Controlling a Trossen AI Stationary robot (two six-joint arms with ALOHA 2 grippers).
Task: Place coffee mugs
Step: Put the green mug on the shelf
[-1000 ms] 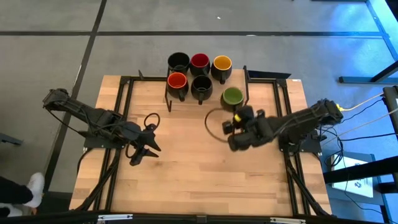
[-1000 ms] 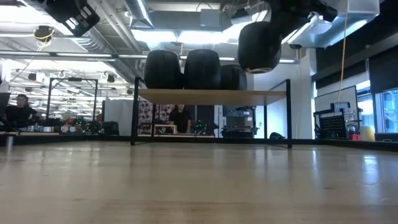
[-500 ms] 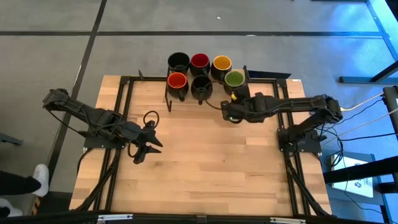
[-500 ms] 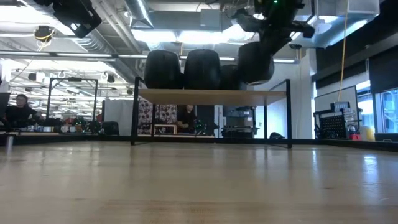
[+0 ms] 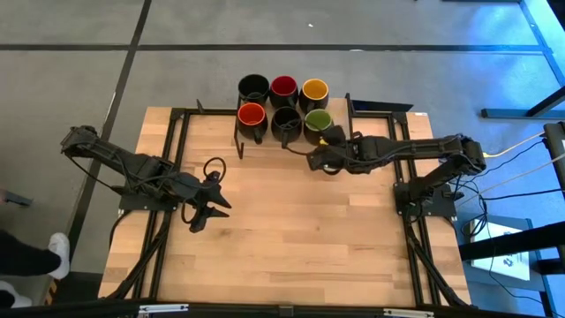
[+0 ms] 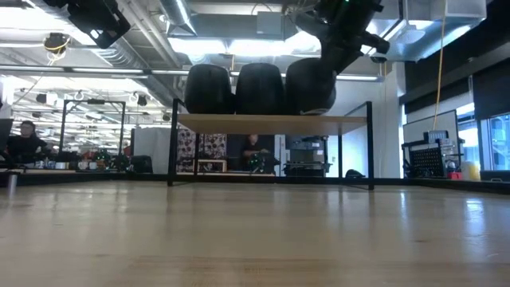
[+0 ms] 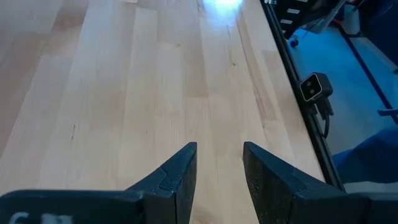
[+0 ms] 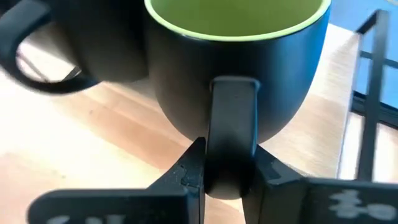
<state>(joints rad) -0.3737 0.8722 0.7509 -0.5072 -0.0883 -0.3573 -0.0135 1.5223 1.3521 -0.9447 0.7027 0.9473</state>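
Note:
Six dark coffee mugs stand in two rows on a raised shelf at the table's far edge. The far row is black, dark red and yellow; the near row is orange-red, black and green. My right gripper is shut on the green mug, at that mug's near-right side. My left gripper hangs open over the table's left half, with nothing between its fingers. My right gripper pinches the green mug's handle between its two fingers, which press the handle's two flat sides. The fingers slant down from the table's near right. The mug is upright with its mouth up and its bottom level with the shelf top; whether it rests there I cannot tell.
The black mug's handle is close beside the green mug. Black frame rails run along the table's left and right sides, and a small camera sits on one rail. Bare wood fills the table's middle and near part.
My right gripper has swung with the green mug from over the table's middle toward the far edge, then left and down to shelf level beside the black mug of the near row. It has stayed shut and the mug has stayed upright.

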